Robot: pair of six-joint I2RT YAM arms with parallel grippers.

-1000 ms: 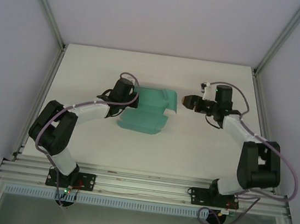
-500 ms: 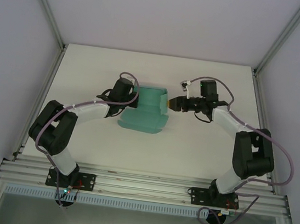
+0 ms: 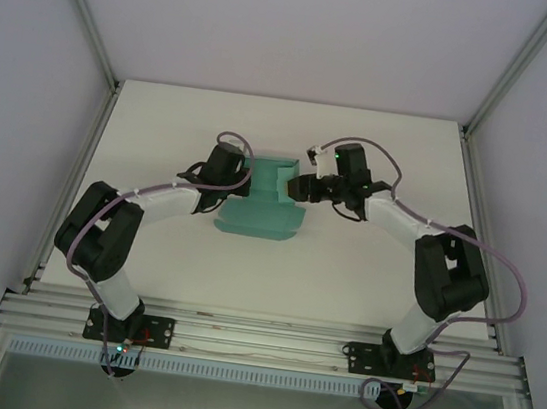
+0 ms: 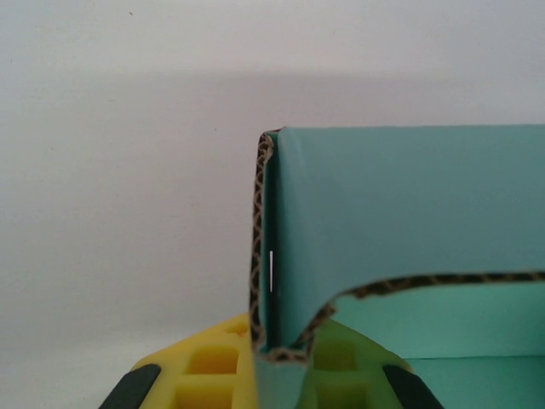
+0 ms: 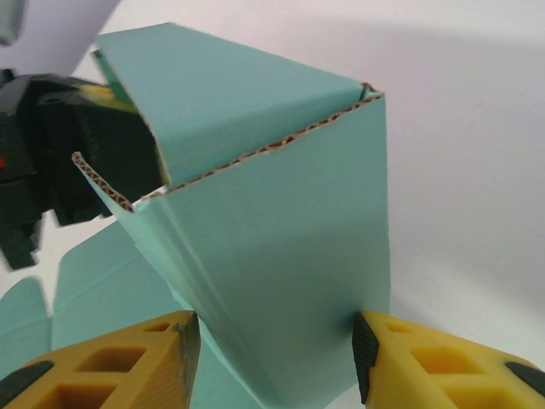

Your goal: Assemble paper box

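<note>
The paper box [image 3: 260, 215] is a teal corrugated sheet, partly folded, lying at the table's centre. My left gripper [image 3: 247, 182] is shut on a raised wall at the sheet's left edge. In the left wrist view the yellow fingers [image 4: 213, 362] pinch that upright wall [image 4: 409, 213]. My right gripper [image 3: 302, 186] is at the sheet's right side, against a flap that stands up. Seen from the right wrist, the jaws [image 5: 274, 328] stand open, one finger at each side edge of the raised teal panel [image 5: 272, 221]. The left gripper's black body [image 5: 51, 170] shows behind it.
The white table [image 3: 366, 267] is walled by aluminium frame posts [image 3: 85, 28] and pale side panels. A metal rail [image 3: 266, 340] runs along the near edge by the arm bases. Open tabletop lies in front of the box and to the far right.
My right gripper has swung left from clear of the sheet to its right flap, which now stands folded up. The left gripper has held still on its wall.
</note>
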